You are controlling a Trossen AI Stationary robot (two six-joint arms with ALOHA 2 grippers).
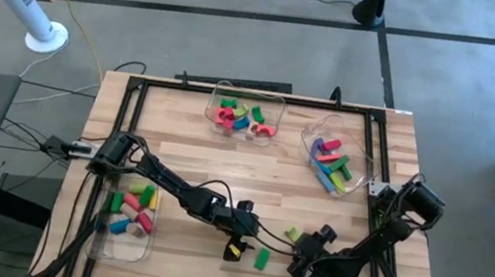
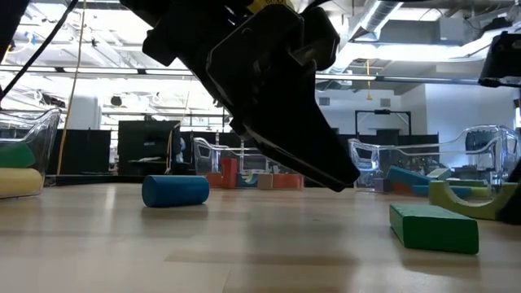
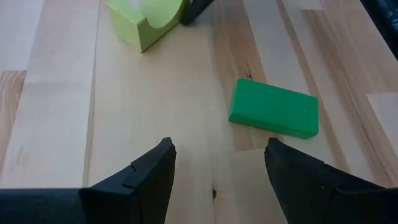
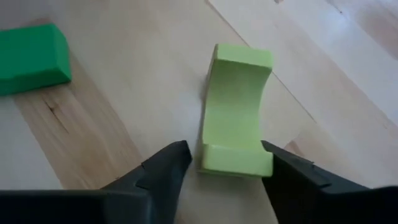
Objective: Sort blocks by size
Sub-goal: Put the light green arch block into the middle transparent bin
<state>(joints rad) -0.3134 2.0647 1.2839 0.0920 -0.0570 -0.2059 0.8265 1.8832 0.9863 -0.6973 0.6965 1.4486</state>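
Note:
A light green arch block (image 4: 236, 112) lies on the table with its hollow side up, also seen in the high view (image 1: 292, 233). My right gripper (image 4: 227, 158) (image 1: 303, 249) is open, one finger on each side of the arch's near end. A darker green bar block (image 3: 273, 109) (image 1: 262, 258) lies flat nearby. My left gripper (image 3: 221, 152) (image 1: 246, 236) hovers open over bare wood, short of the bar, holding nothing. A blue cylinder block (image 2: 175, 190) lies on its side farther back. My right gripper stands astride the arch's near end (image 4: 236, 160), its fingers slanting down from the table's near right. One fingertip (image 4: 273, 155) sits right at the arch's corner. Whether it touches I cannot tell. The arch lies flat on the wood.
Three clear bins hold more blocks: one at the near left (image 1: 122, 237), one at the far middle (image 1: 282, 100), one at the far right (image 1: 311, 138). A black frame (image 1: 139, 80) borders the table. Bare wood lies between the far bins and the grippers.

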